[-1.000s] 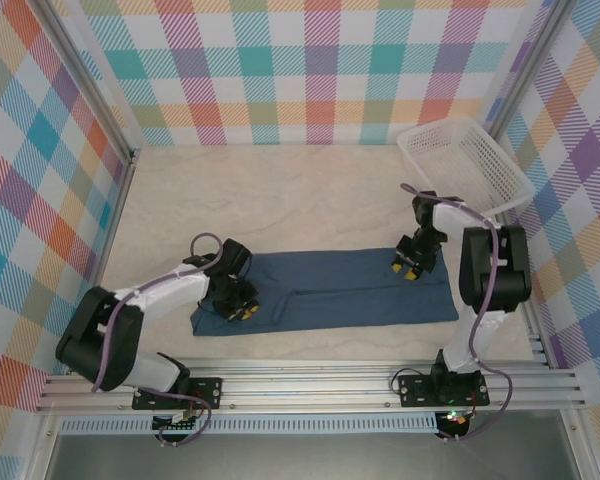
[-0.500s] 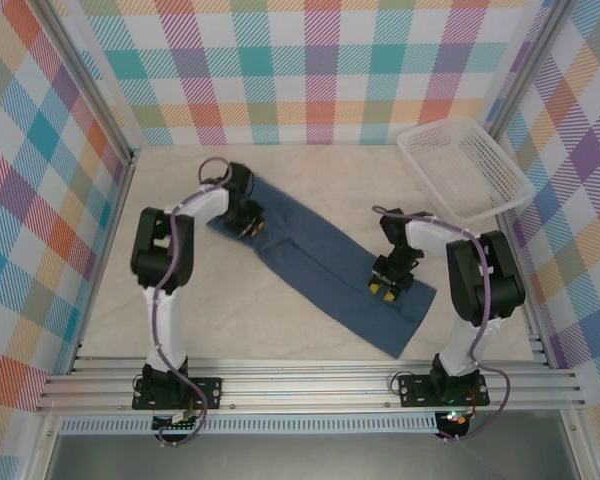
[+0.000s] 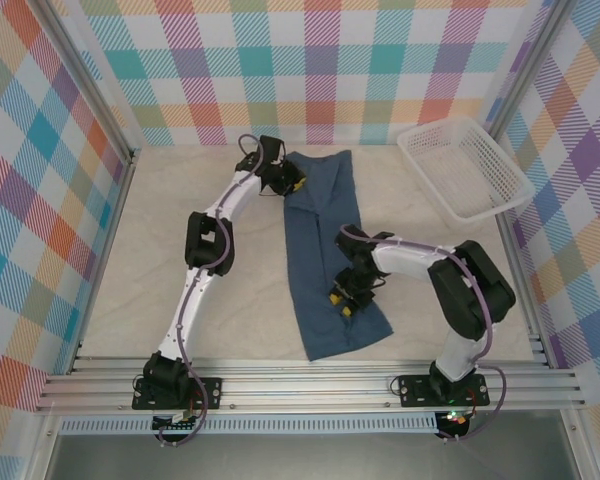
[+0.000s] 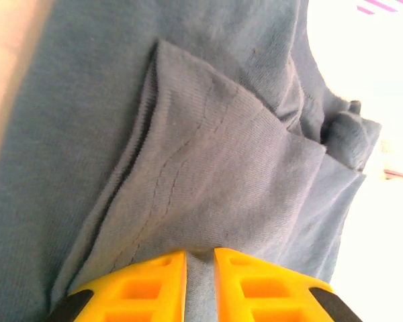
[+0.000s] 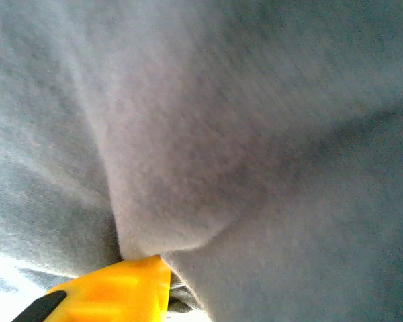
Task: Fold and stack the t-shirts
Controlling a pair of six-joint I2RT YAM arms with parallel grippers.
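The slate-blue t-shirt (image 3: pixel 332 250) lay as a narrow strip on the desk (image 3: pixel 180 220), long axis 12 to 6 o'clock. The left tool (image 3: pixel 288 184), nearly closed, pinched its 12 o'clock end; the right tool (image 3: pixel 340 303) nipped cloth near 6.

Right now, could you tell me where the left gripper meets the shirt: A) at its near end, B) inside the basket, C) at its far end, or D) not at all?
C: the left gripper pinches the far end of the shirt.
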